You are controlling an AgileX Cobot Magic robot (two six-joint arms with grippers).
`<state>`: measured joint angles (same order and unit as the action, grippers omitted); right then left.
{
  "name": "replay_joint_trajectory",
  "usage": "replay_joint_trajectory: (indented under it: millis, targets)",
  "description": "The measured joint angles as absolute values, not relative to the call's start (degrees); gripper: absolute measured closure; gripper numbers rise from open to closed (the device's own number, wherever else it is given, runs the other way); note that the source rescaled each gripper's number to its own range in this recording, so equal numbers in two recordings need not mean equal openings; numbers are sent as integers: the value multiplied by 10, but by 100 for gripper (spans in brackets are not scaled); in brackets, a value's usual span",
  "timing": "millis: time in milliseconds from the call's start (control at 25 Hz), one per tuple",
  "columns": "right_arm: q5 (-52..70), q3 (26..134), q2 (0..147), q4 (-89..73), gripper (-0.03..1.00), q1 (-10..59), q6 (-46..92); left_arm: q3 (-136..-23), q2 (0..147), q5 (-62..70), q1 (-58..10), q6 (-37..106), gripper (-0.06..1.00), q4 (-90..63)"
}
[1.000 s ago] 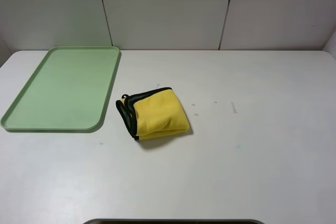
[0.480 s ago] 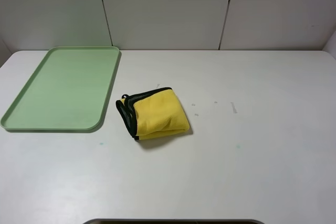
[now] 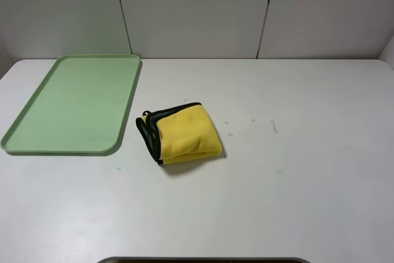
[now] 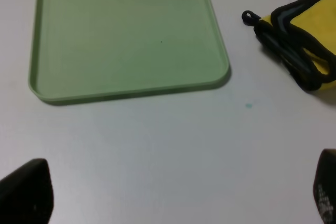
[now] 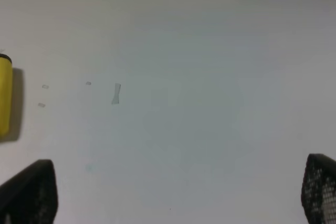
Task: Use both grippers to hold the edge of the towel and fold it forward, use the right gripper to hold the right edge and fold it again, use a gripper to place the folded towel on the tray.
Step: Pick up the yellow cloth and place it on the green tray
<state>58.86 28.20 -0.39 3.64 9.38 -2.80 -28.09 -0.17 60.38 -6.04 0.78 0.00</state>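
Towel (image 3: 183, 135) folded into a small thick bundle, yellow side up, black edging stacked in layers along its left side. Lies flat on the desk (image 3: 295, 189), near the tray's (image 3: 74, 149) front right corner, a gap between them, not touching. Not on the tray. The left wrist view shows the towel (image 4: 307, 30) with its black loop (image 4: 247, 16) sticking out toward the tray (image 4: 126, 90).

Left pincer (image 4: 178, 182) released, jaws spread wide, nothing between them; only the two black fingers (image 4: 26, 192) show, one at each side of the view. It hangs over bare desk in front of the tray, touching neither tray nor towel; the fingers are well clear of the desk.

Right pincer (image 5: 173, 187) also released, jaws wide, grasping nothing, black fingers (image 5: 29, 192) at both sides of the view. Bare desk under it, well right of the towel (image 5: 4, 95), only a yellow sliver of which is in that view.

Small teal speck (image 3: 119, 168) on the desk in front of the tray. Faint pale marks (image 3: 274, 126) on the desk right of the towel. Grey panelled wall (image 3: 197, 10) behind the desk.
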Motion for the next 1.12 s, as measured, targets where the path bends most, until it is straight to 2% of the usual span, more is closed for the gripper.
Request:
replay_joint_trajectory:
  millis: [400,1120]
  targets:
    - [589,282,-4,36,-3,94,-28,-282,28,588,-60,-39,-6,-43]
    - [589,282,-4,36,-3,94,-28,-287,355,396,-60,-52,-5,-263]
